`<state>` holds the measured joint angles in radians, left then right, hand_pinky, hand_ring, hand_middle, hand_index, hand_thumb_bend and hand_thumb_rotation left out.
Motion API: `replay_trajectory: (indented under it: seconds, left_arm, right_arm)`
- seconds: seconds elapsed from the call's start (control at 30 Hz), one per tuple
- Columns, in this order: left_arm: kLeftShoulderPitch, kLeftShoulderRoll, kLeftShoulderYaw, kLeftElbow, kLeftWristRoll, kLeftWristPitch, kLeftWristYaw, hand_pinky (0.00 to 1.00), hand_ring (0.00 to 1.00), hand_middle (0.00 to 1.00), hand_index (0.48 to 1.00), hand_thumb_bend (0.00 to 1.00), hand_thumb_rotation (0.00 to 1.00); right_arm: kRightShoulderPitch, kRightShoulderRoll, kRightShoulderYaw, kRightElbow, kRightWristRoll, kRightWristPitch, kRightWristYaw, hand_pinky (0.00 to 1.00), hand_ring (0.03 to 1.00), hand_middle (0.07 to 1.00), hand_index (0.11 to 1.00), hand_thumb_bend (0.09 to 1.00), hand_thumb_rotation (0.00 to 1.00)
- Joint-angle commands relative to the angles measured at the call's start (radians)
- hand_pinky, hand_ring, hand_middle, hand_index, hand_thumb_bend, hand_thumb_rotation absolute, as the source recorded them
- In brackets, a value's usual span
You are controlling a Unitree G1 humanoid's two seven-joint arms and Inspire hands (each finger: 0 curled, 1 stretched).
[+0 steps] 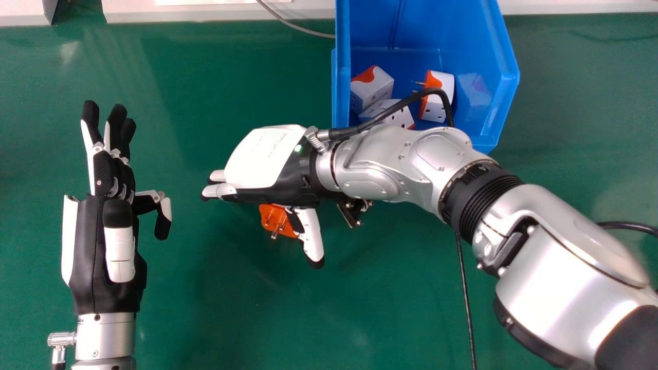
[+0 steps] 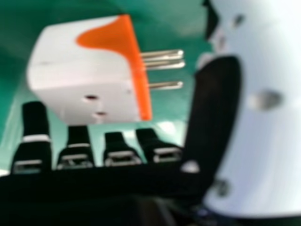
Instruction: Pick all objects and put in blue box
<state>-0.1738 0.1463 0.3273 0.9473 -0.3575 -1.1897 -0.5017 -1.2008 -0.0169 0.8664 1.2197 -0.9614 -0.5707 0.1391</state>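
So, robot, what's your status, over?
Right hand open beside white-and-orange plug adapter, not gripping it. Left hand open, empty. Three similar adapters in blue box. No obstacle visible.

Right arm (image 1: 555, 246) is angled across, right hand (image 1: 267, 159) back-side up, fingers (image 1: 218, 191) pretty straight, thumb (image 1: 310, 234) out. Left hand's (image 1: 92, 246) fingers look kinda loose.

The box (image 1: 342, 77) looks like smooth, glossy plastic. The plugs (image 1: 378, 87) are smooth plastic with a soft sheen, their pins (image 2: 164, 85) shiny metal. The table (image 1: 205, 308) is smooth and faintly glossy. The right hand (image 1: 264, 159) pairs smooth white plastic with matt black; its forearm (image 1: 565, 257) looks like satin metal, the cable (image 1: 434, 91) rubbery.
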Motion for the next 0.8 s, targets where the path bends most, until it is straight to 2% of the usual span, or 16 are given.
replay_trajectory:
  seconds: [0.0, 0.17, 0.5, 0.63, 0.67, 0.7, 0.73, 0.77]
  left_arm:
    - [0.0, 0.01, 0.001, -0.018, -0.006, -0.007, -0.003, 0.0, 1.0, 1.0, 0.927, 1.0, 0.99]
    - [-0.003, 0.01, 0.002, -0.015, -0.007, -0.007, -0.004, 0.0, 1.0, 1.0, 0.926, 1.0, 0.99]
    - [-0.001, 0.012, 0.003, -0.015, 0.001, -0.012, 0.003, 0.0, 1.0, 1.0, 0.928, 1.0, 0.99]
    - [-0.002, 0.013, 0.004, -0.014, 0.003, -0.013, 0.006, 0.0, 1.0, 1.0, 0.928, 1.0, 0.99]
    - [-0.002, 0.013, 0.004, -0.012, 0.003, -0.014, 0.006, 0.0, 1.0, 1.0, 0.929, 1.0, 0.99]
    - [-0.003, 0.013, 0.004, -0.011, 0.002, -0.013, 0.006, 0.0, 1.0, 1.0, 0.929, 1.0, 0.99]
    - [-0.002, 0.012, 0.003, -0.012, 0.004, -0.013, 0.007, 0.0, 1.0, 1.0, 0.929, 1.0, 0.99]
    - [-0.001, 0.011, 0.002, -0.013, 0.006, -0.012, 0.008, 0.0, 1.0, 1.0, 0.929, 1.0, 0.99]
  right_arm:
    - [-0.019, -0.001, 0.004, -0.002, -0.006, 0.002, -0.026, 0.72, 0.921, 0.974, 0.954, 1.0, 0.21]
    - [-0.019, -0.003, 0.007, -0.001, -0.01, 0.002, -0.041, 0.7, 0.898, 0.954, 0.936, 1.0, 0.21]
    - [-0.017, 0.002, 0.004, 0.011, -0.015, 0.002, -0.066, 0.64, 0.82, 0.889, 0.865, 0.991, 0.16]
    - [-0.017, -0.009, -0.011, 0.023, 0.003, -0.053, -0.096, 0.59, 0.756, 0.824, 0.794, 0.927, 0.1]
    - [-0.017, -0.011, -0.017, 0.025, 0.008, -0.064, -0.1, 0.56, 0.716, 0.761, 0.732, 0.847, 0.08]
    - [-0.016, -0.012, -0.022, 0.027, 0.012, -0.074, -0.109, 0.56, 0.716, 0.761, 0.732, 0.847, 0.08]
    - [-0.016, -0.014, -0.027, 0.028, 0.015, -0.087, -0.117, 0.53, 0.672, 0.713, 0.68, 0.782, 0.07]
    - [-0.016, -0.015, -0.03, 0.029, 0.015, -0.097, -0.122, 0.53, 0.672, 0.713, 0.68, 0.782, 0.07]
